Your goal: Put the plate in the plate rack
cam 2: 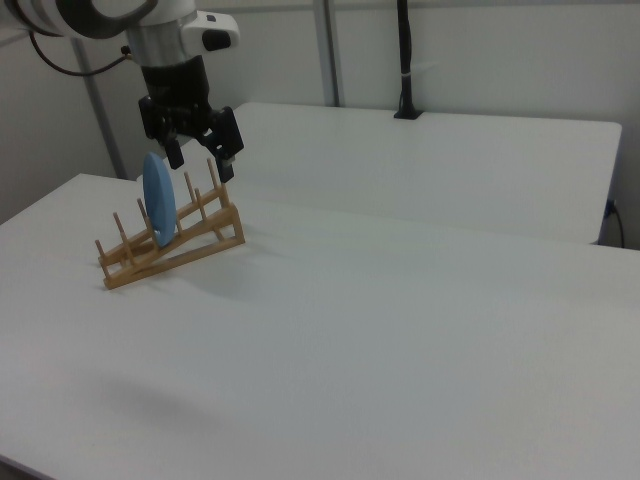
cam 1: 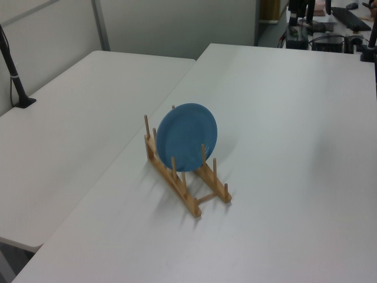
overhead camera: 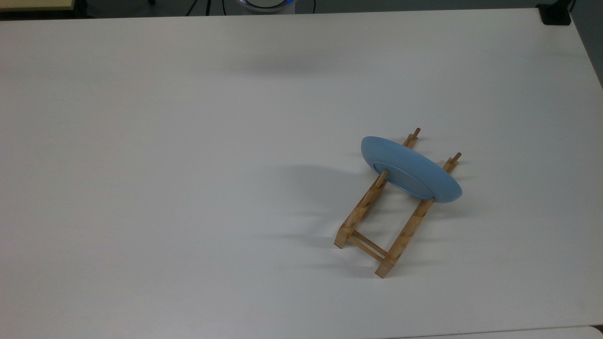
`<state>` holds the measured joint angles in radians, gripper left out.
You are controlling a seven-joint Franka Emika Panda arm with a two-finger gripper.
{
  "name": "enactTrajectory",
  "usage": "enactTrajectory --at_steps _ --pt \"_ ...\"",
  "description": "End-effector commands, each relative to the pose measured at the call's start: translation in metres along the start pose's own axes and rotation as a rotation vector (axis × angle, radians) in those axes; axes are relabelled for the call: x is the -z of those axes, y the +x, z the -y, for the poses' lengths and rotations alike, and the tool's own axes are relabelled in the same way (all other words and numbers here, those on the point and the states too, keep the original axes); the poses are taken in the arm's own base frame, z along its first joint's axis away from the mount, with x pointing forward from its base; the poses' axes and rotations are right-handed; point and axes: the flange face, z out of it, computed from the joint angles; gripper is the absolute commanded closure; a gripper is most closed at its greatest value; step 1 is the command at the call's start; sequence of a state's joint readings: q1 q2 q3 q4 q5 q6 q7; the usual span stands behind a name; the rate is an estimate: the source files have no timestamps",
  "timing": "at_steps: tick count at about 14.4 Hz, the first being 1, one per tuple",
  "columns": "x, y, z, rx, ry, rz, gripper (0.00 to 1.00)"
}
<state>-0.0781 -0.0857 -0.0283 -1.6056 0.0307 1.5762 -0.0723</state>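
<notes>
The light-blue plate (overhead camera: pixel 410 169) stands on edge between the pegs of the wooden plate rack (overhead camera: pixel 362 212), leaning slightly. The left view shows the plate (cam 1: pixel 187 137) facing the camera near one end of the plate rack (cam 1: pixel 177 186). In the right view the plate (cam 2: pixel 158 210) is edge-on in the plate rack (cam 2: pixel 190 245). My gripper (cam 2: pixel 200 160) hangs in the air, open, with nothing between its fingers. It overlaps the rack's upper end in the right view and is clear of the plate.
The white table (overhead camera: pixel 188 188) spreads wide around the rack. A black block (overhead camera: pixel 556 14) sits on its corner at the top view's upper right. A second table (cam 1: pixel 76 118) adjoins it, with a black post (cam 1: pixel 17 88) clamped on it.
</notes>
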Motion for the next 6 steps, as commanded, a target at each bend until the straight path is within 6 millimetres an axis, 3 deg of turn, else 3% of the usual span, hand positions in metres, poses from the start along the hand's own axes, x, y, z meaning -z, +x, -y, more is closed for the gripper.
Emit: enactTrajectory --at_steps 1,6 --pt "-0.0095 0.0051 0.0098 0.054 0.019 -0.005 0.00" --pt "-0.0115 0.0070 0.0115 0.056 0.020 -0.001 0.00"
